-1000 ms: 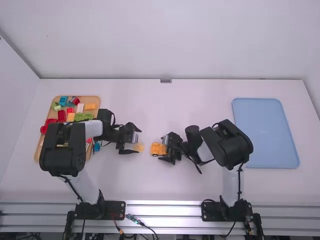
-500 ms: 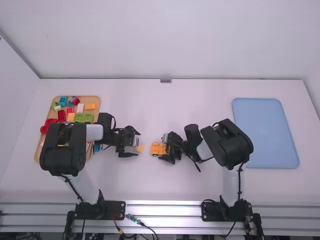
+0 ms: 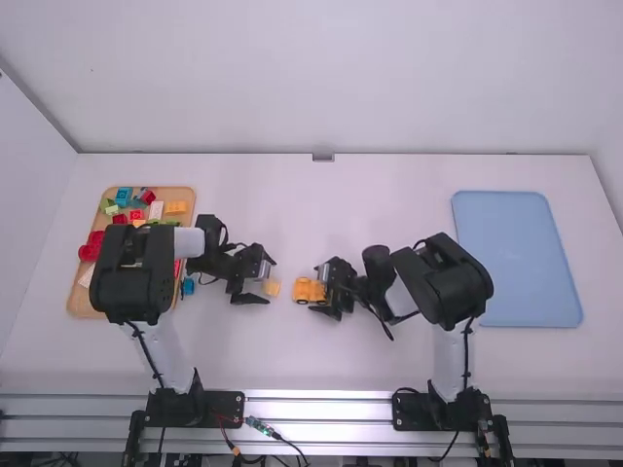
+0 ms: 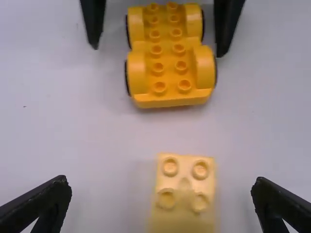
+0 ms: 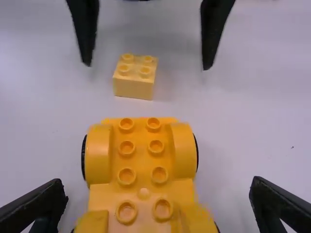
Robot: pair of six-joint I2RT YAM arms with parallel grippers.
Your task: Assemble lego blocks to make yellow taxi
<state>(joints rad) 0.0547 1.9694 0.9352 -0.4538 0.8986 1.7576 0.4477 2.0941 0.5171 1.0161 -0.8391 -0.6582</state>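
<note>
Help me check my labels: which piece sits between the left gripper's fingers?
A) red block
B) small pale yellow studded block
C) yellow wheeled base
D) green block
B: the small pale yellow studded block sits between the left gripper's open fingers, touching neither.

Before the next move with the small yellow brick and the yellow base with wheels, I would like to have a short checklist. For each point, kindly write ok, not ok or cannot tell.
1. Left tool open, one finger on each side of the small yellow brick: ok.
2. Brick's studs facing up: ok.
3. Right tool open, with the wheeled base between its fingers: ok.
4. Base upright, its visible studs bare for building: ok.
5. Brick joined to the base: not ok, a gap separates them on the table.
6. Left tool low enough to grip the brick firmly: cannot tell.
</note>
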